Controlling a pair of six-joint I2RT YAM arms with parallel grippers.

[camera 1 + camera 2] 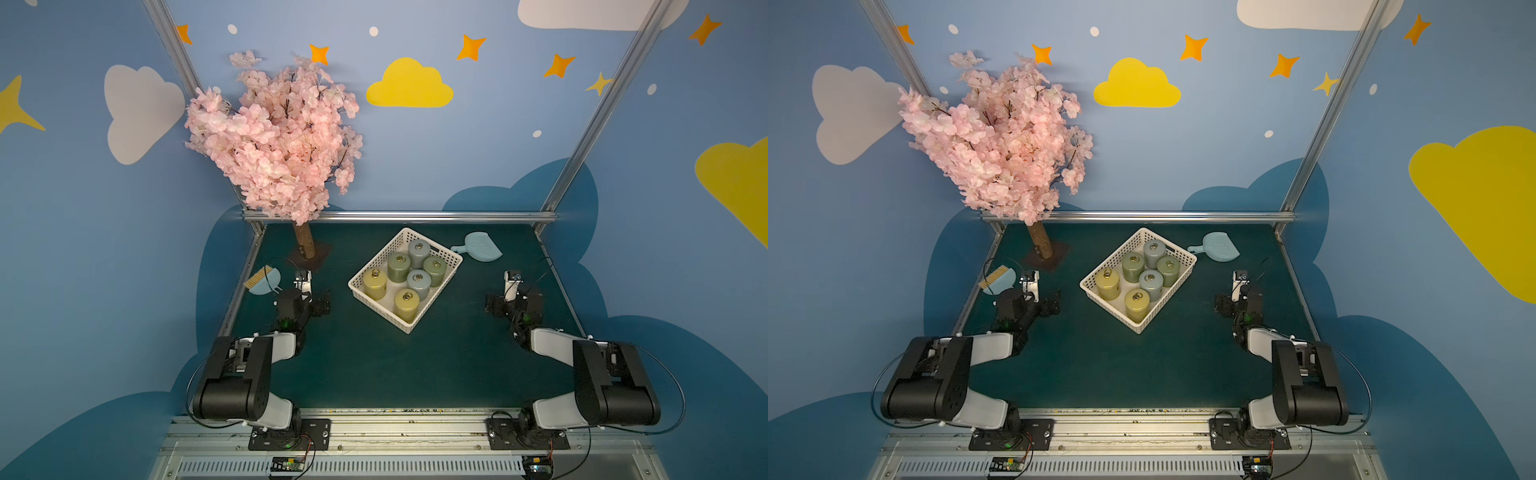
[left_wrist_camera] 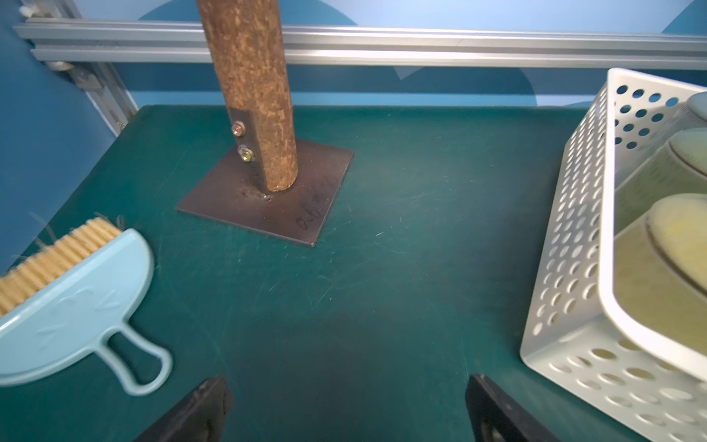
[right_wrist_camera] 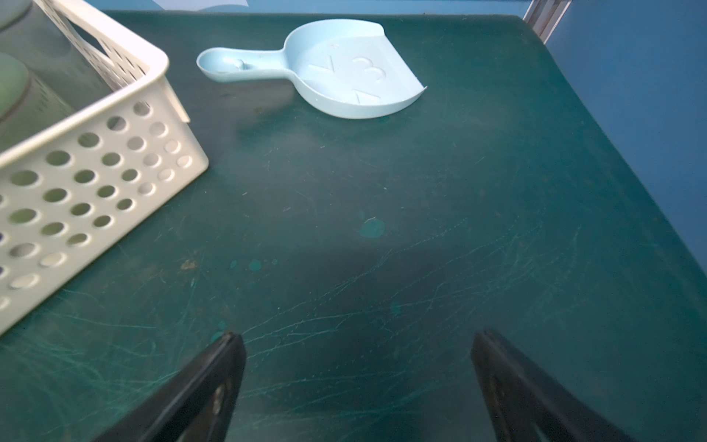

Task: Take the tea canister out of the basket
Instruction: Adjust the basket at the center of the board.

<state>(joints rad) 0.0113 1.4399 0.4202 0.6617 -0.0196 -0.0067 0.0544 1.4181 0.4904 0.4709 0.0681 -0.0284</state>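
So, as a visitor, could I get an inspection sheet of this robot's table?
Surface: dark green mat, scratched, a few pale spots.
Job's things: white basket holding six upright canisters, none lifted yet.
Clutter: pale blue dustpan beyond the basket; brush by the left arm; blossom tree at the back left.
Grippers: left gripper open, empty; right gripper open, empty; both apart from the basket.
Cables: black cables loop beside each arm.
Surroundings: blue walls with clouds and stars; aluminium frame.
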